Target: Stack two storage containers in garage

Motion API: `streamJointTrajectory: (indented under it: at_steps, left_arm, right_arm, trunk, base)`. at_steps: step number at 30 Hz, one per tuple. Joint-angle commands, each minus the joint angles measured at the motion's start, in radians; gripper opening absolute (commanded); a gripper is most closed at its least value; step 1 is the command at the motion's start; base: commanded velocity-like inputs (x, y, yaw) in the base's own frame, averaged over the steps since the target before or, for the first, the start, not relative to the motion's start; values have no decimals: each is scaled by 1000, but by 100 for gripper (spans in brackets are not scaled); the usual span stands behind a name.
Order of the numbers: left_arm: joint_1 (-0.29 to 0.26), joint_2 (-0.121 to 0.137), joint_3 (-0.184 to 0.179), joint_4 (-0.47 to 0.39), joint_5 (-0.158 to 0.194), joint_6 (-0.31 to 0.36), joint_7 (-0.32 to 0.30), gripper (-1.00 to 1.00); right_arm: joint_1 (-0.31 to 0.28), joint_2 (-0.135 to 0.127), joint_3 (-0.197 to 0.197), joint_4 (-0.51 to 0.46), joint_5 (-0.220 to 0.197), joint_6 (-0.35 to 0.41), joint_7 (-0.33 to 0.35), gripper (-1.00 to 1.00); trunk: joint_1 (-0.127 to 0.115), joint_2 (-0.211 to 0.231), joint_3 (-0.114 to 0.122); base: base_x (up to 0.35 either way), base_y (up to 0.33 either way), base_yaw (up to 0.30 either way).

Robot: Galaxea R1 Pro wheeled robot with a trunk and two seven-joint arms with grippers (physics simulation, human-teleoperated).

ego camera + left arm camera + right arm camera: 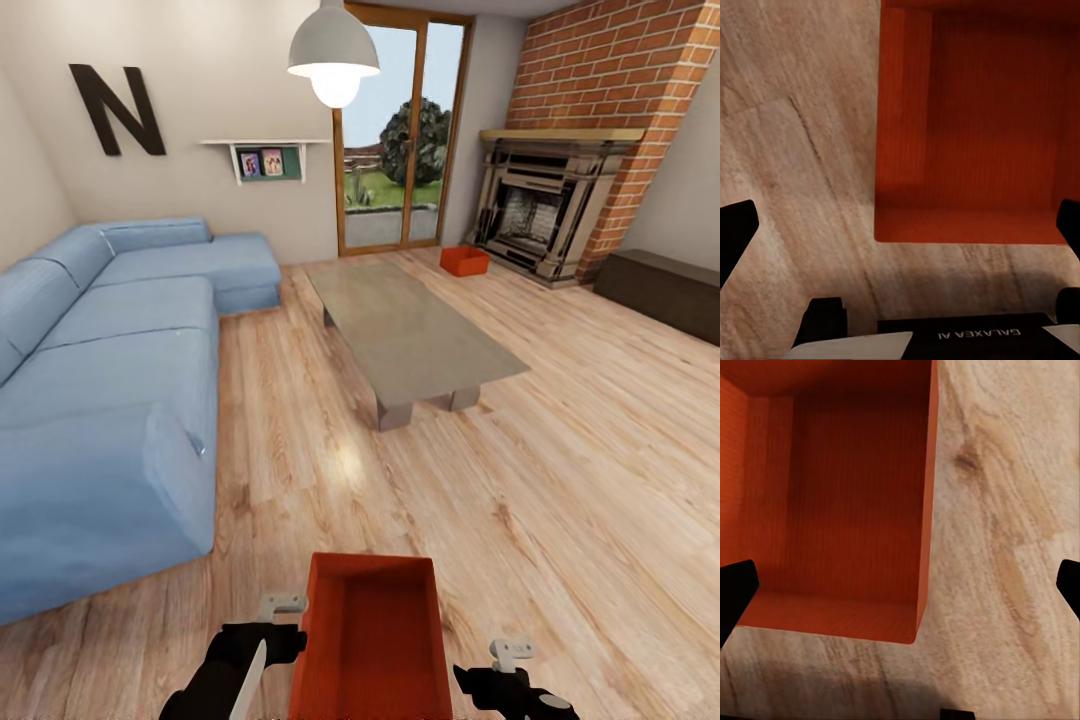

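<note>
The living room is evenly and brightly lit in the head view. Light is given by a lit pendant lamp [333, 60] near the ceiling and by daylight through the glazed door [402, 130]. A pale glare patch is seen on the plank floor [345, 460] off the near corner of the coffee table [410, 330]. Wide-angle stretching is noted toward the edges, where the sofa [100, 400] is bowed. In both wrist views the storage container [975, 127] interior is dim, and soft shadow is cast on the planks beside its walls. Slight softness is observed throughout.
</note>
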Motion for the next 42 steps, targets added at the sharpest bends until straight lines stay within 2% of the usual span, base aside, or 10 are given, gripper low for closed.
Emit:
streamJointTrajectory:
  at_steps: [1,13,23,37,42]
  left_arm:
    - [0,-1,3,-1,-8,5,-3,100]
    - [0,-1,3,0,-8,3,-3,100]
    - [0,-1,3,1,-8,3,-3,100]
    - [0,-1,3,0,-10,3,0,100]
    - [0,-1,3,0,-14,5,5,100]
  right_arm:
    - [-1,0,1,1,-8,-3,4,100]
    - [-1,0,1,1,-8,-3,4,100]
    - [-1,0,0,1,-8,-3,4,100]
    - [-1,6,0,1,-6,-2,-3,100]
    - [-1,11,8,-2,14,-2,2,100]
  trunk:
    - [0,0,-2]
    - [0,0,-22]
    - [0,0,-36]
    - [0,0,-41]
    - [0,0,-46]
  base:
    - [0,0,0]
    - [0,0,-2]
    - [0,0,-135]
    - [0,0,-11]
    - [0,0,101]
